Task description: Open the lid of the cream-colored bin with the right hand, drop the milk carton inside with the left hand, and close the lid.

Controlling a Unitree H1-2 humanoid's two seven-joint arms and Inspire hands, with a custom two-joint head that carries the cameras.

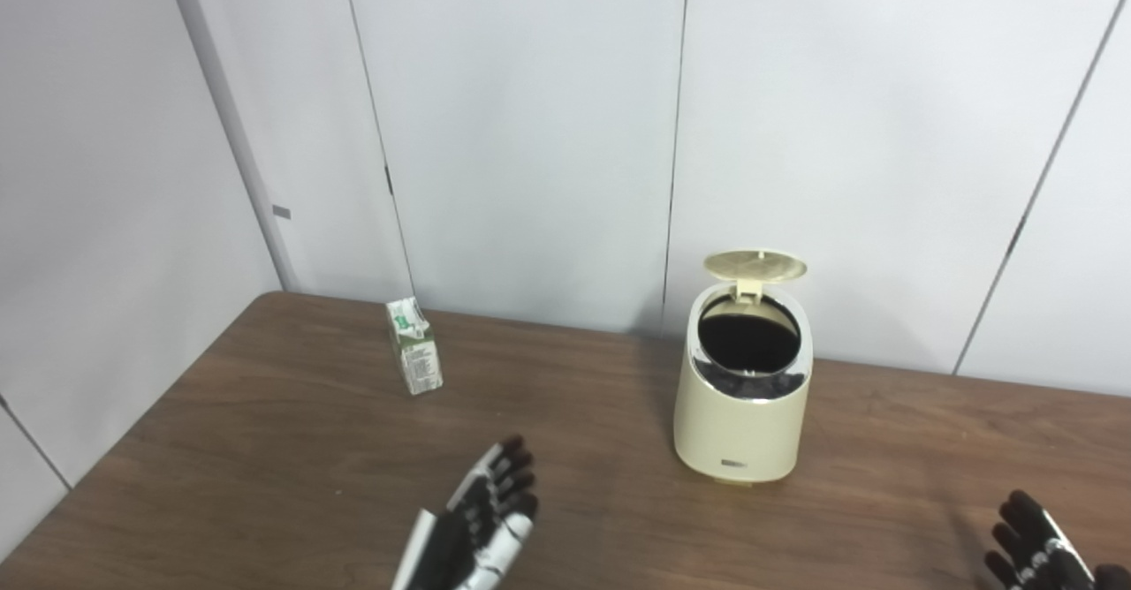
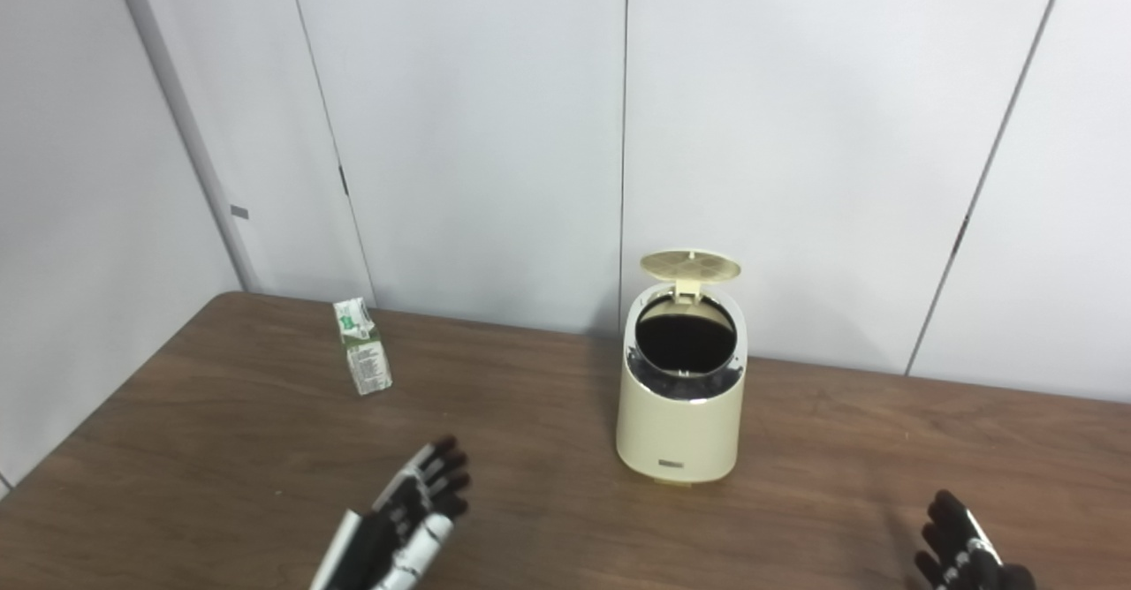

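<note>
The cream-colored bin [image 1: 740, 427] stands on the brown table [image 1: 265, 449], right of centre. Its round lid [image 1: 755, 266] is tipped up at the back, and the dark inside shows. A small white and green milk carton [image 1: 414, 345] stands upright at the back left, leaning a little. My left hand [image 1: 482, 519] hovers near the front edge, open, fingers stretched toward the carton, well short of it. Low in the right corner, my right hand [image 1: 1038, 546] is open and holds nothing, apart from the bin.
White wall panels [image 1: 530, 131] rise directly behind the table's back edge. The table's left edge runs diagonally toward the front left corner.
</note>
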